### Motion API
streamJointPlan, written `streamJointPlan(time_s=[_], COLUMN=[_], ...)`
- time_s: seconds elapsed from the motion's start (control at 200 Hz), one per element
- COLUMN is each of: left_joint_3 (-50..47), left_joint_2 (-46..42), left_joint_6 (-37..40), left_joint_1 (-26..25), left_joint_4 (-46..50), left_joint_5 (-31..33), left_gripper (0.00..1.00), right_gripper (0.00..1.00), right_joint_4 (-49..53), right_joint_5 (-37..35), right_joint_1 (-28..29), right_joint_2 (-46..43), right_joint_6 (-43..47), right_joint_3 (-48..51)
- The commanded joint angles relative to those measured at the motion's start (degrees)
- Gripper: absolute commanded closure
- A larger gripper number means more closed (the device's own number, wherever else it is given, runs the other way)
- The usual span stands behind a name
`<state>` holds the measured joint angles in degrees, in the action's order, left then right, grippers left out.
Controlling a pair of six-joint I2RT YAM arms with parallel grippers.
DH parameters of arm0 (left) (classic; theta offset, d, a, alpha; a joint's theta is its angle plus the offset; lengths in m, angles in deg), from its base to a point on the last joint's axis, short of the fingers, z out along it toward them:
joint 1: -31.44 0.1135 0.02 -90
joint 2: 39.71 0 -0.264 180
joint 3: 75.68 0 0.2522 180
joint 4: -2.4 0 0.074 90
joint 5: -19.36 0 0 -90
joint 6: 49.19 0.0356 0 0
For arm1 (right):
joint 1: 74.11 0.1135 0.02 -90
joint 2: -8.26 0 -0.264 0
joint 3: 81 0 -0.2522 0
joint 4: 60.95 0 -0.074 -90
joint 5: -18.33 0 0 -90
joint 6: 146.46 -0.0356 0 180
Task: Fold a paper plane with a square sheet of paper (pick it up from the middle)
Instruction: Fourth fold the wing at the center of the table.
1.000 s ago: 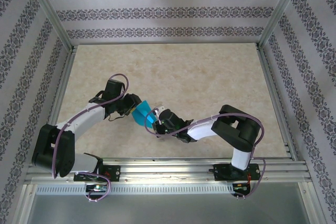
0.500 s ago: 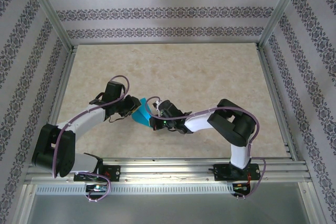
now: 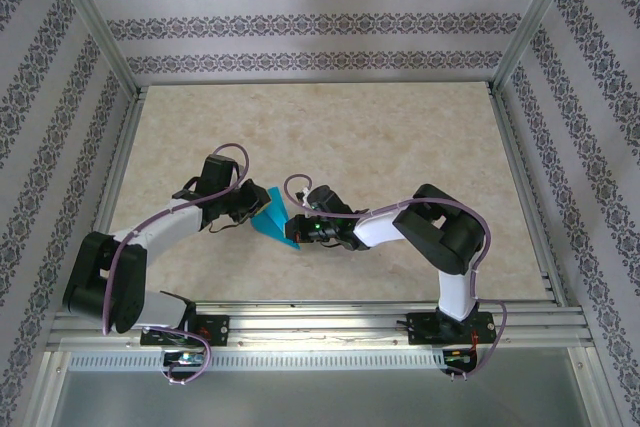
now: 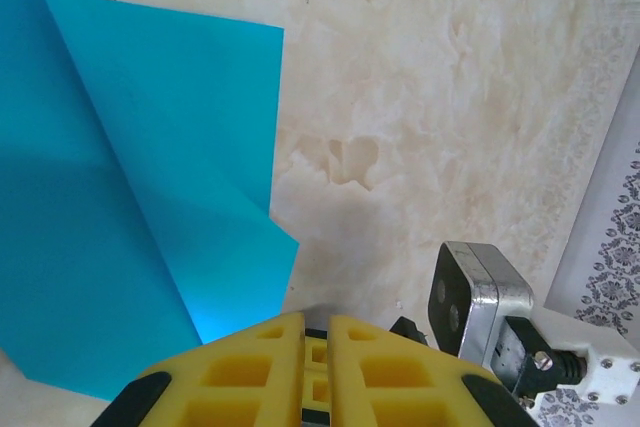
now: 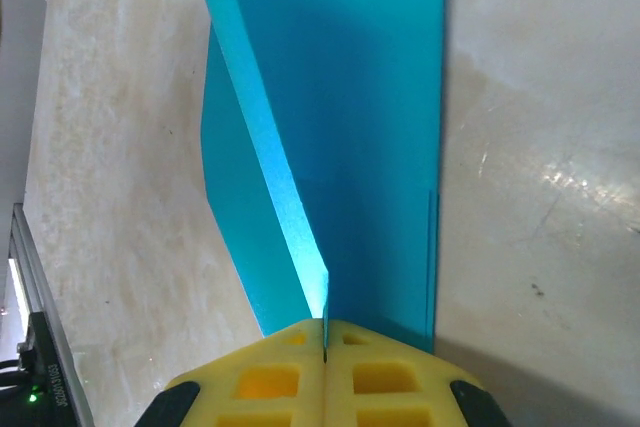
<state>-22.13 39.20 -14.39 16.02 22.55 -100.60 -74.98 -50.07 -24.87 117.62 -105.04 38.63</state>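
Broadly, a beige marbled surface (image 3: 400,147) beneath both sets of jaws, fenced by patterned walls (image 3: 300,22). Next in size, the left arm (image 3: 150,232) and right arm (image 3: 440,237), both bent inward, wrists nearly meeting near mid-surface. Between the left jaws and the right jaws, the sheet of paper (image 3: 272,219): teal-blue, partly folded, low at the surface, contact hard to judge. From above, long axis running far to near, near end slanted toward the right jaws, sharpest corner at that near end, just beside them. From the right wrist, long axis straight ahead of the right jaws, one long straight edge off to their right, a raised fold ridge slanting ahead and to their left. Right jaws closed tight, right pads (image 5: 300,347) pressed together on the near end of that ridge. From the left wrist, paper spread ahead and to the left of the left jaws, a crease climbing away toward a pointed tip far ahead-left. Left jaws narrow, left pads (image 4: 250,357) nearly together with a slim dark gap; impossible to tell about any paper pinched there. Smallest, a silver two-lens box (image 4: 475,297) just right of the left jaws.
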Motion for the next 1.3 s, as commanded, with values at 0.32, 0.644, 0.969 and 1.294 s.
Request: streamJointPlan(time_s=[0.32, 0.644, 0.969, 1.294], left_joint_3=[-2.44, -3.76, -3.33, -10.38], left_joint_2=[-3.89, -8.43, -16.24, -33.07], left_joint_6=[2.72, 4.08, 11.22, 17.30], left_joint_1=[-0.21, -0.23, -0.21, 0.14], left_joint_4=[-3.52, -4.00, 2.00, -1.77], left_joint_5=[0.01, 1.38, 10.18, 16.66], left_gripper=[0.85, 0.79, 0.11, 0.00], right_gripper=[0.98, 0.98, 0.98, 0.98], right_joint_4=[-1.39, -1.54, -1.67, -0.98], right_joint_5=[1.85, 1.42, 0.94, 0.10], right_joint_1=[-0.41, -0.45, -0.45, -0.45], right_joint_2=[1.56, 0.94, 0.74, -0.43], right_joint_6=[-3.03, -3.01, -3.21, -2.55], right_joint_3=[1.46, 2.20, 2.71, 3.10])
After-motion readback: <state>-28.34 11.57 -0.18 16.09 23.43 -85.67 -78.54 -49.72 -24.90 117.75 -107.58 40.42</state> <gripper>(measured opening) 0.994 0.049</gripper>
